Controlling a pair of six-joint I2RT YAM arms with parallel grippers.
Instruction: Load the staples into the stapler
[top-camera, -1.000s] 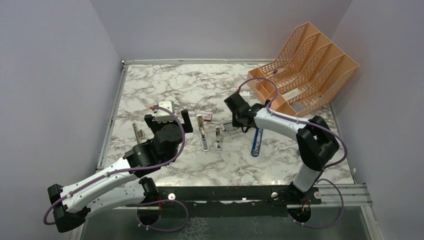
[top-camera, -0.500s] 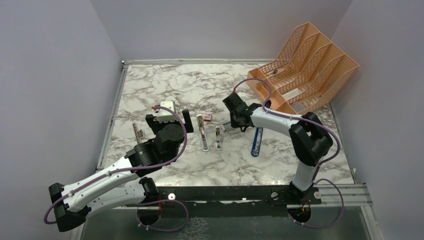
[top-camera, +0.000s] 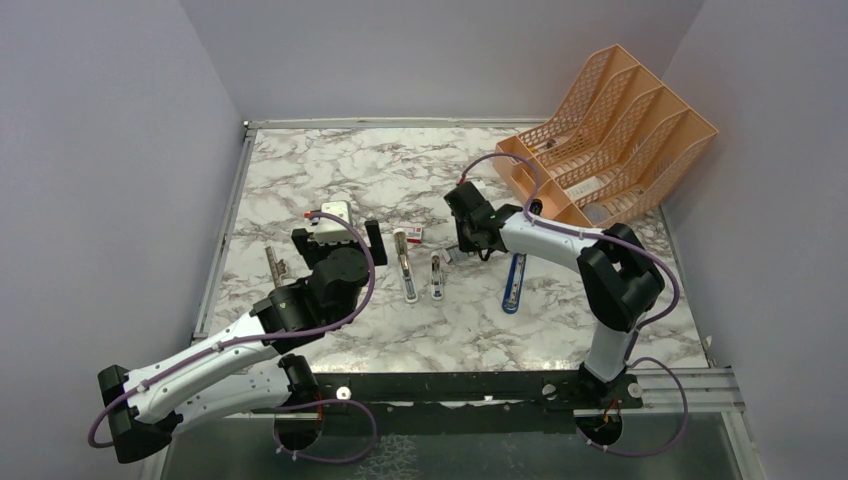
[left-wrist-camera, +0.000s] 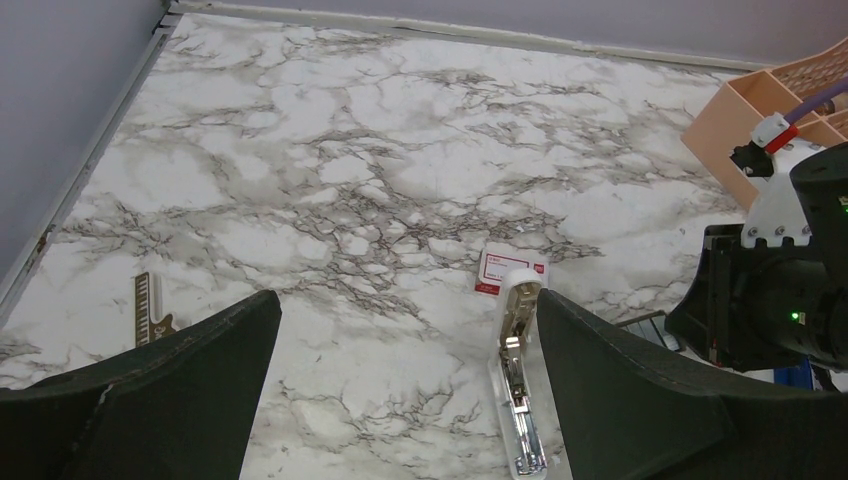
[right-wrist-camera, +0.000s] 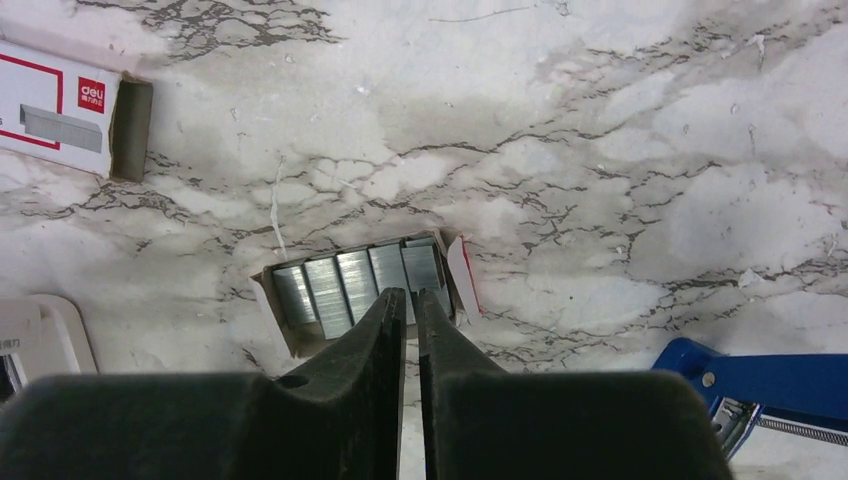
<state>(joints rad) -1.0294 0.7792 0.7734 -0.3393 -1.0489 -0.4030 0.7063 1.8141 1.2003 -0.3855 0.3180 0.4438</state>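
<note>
1. We see a white marble tabletop (top-camera: 330, 170) between lilac walls.
2. At frame centre, the right gripper (right-wrist-camera: 410, 297), fingers nearly together, meets the grey metallic block of staples (right-wrist-camera: 330, 290), probably to lift it; we cannot tell if it grips.
3. The left gripper (left-wrist-camera: 400, 330), spread wide, hovers still to the left of the slim white stapler (left-wrist-camera: 520, 400), facing toward it.

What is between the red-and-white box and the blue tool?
A small open cardboard tray of grey staples, with the right fingers poised over it, seen in the right wrist view.
</note>
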